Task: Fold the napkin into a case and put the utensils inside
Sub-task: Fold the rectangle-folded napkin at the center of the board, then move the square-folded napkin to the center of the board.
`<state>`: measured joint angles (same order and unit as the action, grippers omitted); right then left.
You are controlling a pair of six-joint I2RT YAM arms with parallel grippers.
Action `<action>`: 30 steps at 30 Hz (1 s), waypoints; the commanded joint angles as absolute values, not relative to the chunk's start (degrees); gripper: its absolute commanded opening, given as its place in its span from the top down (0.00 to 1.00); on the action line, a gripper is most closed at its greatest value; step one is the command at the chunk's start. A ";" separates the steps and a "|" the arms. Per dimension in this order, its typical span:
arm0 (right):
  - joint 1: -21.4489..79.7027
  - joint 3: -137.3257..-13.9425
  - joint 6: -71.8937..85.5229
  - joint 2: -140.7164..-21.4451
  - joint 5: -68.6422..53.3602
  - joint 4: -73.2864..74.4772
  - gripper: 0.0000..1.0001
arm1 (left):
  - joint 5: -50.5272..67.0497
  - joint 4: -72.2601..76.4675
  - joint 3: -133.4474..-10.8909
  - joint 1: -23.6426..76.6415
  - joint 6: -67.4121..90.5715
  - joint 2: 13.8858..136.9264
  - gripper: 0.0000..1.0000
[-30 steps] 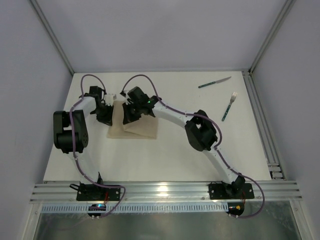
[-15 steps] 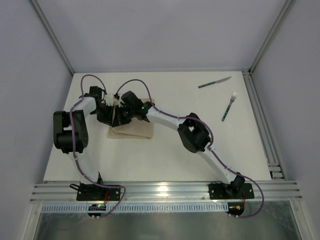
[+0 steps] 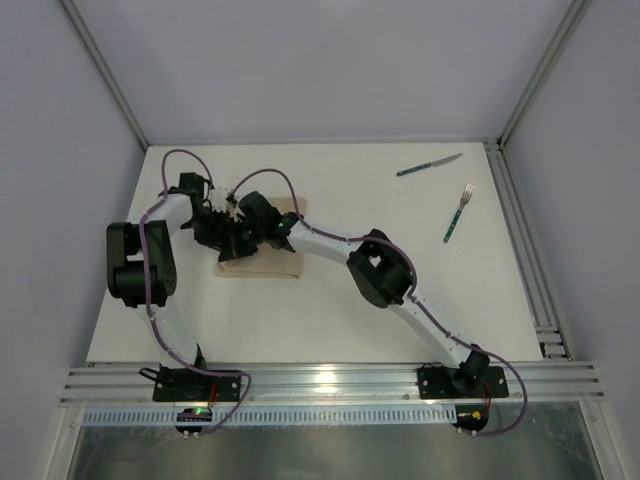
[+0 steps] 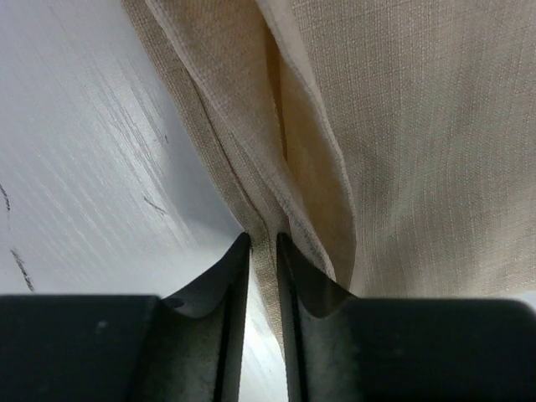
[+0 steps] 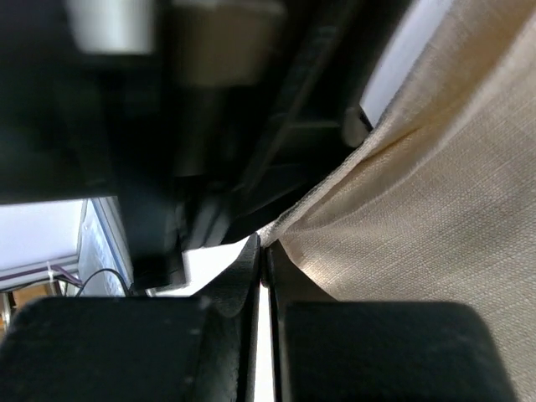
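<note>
**Item 1.** Napkin [image 3: 268, 264], plain beige-tan soft cloth. It lies on the far-left part of the flat white table [image 3: 340, 320], doubled over into a shorter oblong. The left wrist view shows several layers stacked along one hemmed edge. Both arms meet over its left end.

**Item 2.** Left gripper [image 4: 262, 243], black, two-fingered. The fingers are closed on the layered edge of the napkin, with cloth filling the narrow gap between them.

**Item 3.** Right gripper [image 5: 261, 247], black, two-fingered. The fingers are pressed almost together, with a corner of the napkin apparently nipped at the tips.

**Item 4.** Knife [image 3: 430, 165], slim, with a silver blade and dark green handle. It lies at the far right of the table, well apart from the napkin.

**Item 5.** Fork [image 3: 459, 213], with silver tines and a dark green handle. It lies near the knife and is untouched.

**Status, as judged.** Folding is under way but no narrow pouch is formed yet. Left to do: finish the folds, then carry both utensils across and slip them inside.
</note>
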<state>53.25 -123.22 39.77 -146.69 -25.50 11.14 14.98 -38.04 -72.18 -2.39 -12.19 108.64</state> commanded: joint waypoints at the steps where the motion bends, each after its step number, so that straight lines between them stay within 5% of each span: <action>1: 53.79 -124.98 42.01 -148.01 -26.19 8.00 0.88 | 13.54 -38.41 -71.01 -2.55 -12.57 106.97 0.77; 7: 53.79 -125.07 38.85 -144.94 -26.10 8.88 0.54 | 10.82 -40.07 -72.51 -4.22 -13.53 103.98 0.68; 12: 54.23 -124.72 32.01 -138.00 -24.09 10.46 0.36 | 9.32 -42.01 -74.70 -4.75 -13.97 101.78 0.57; 20: 52.39 -112.79 22.06 -122.27 -21.10 16.78 0.36 | 9.05 -45.87 -74.97 -4.75 -13.97 96.16 0.48; 25: 44.58 -98.01 22.23 -113.82 -21.44 16.27 0.57 | 11.33 -47.64 -72.43 -4.75 -13.54 92.29 0.44; 30: 32.88 -95.71 27.15 -116.45 -26.18 11.78 0.48 | 11.77 -48.52 -70.23 -4.57 -14.50 94.21 0.43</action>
<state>38.83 -97.08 25.02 -113.47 -24.36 13.37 10.41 -46.57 -71.81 -4.56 -13.89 93.43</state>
